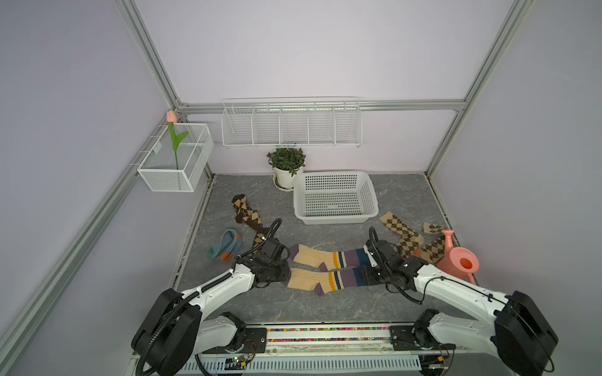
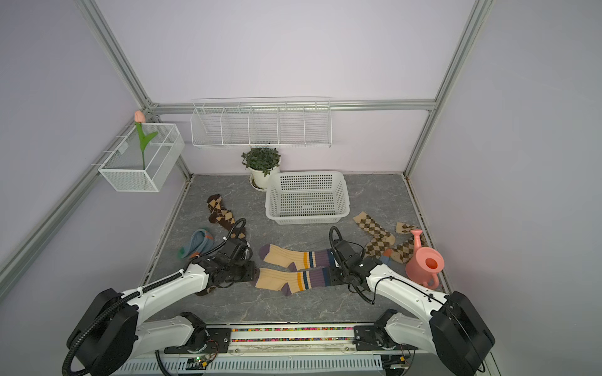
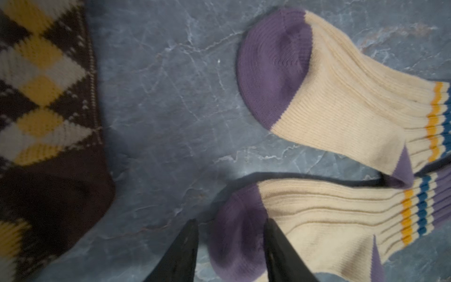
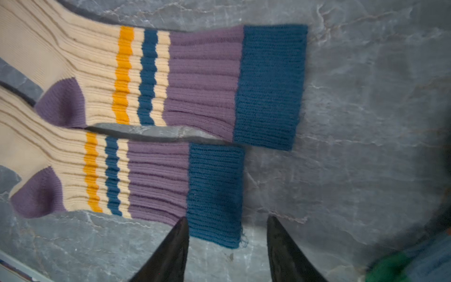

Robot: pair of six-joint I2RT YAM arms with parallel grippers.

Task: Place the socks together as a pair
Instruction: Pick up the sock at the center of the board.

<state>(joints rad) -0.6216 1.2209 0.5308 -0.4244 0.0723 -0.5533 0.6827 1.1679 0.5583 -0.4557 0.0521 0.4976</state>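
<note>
Two cream ribbed socks with purple toes lie side by side mid-table, toes to the left, in both top views: the far sock (image 1: 321, 257) and the near sock (image 1: 321, 281). My left gripper (image 1: 288, 275) is low at the near sock's toe. In the left wrist view its open jaws (image 3: 230, 225) straddle the purple toe (image 3: 238, 244), one finger (image 3: 275, 244) against it and the other standing apart. My right gripper (image 1: 363, 275) is at the same sock's other end. There its jaws (image 4: 227, 219) are open around a corner of the blue cuff (image 4: 214, 195).
A dark-brown argyle sock (image 1: 247, 215) and a bunched blue sock (image 1: 228, 245) lie to the left. Tan argyle socks (image 1: 402, 231) lie on the right by a pink watering can (image 1: 459, 258). A white basket (image 1: 335, 218) and a potted plant (image 1: 286, 166) stand at the back.
</note>
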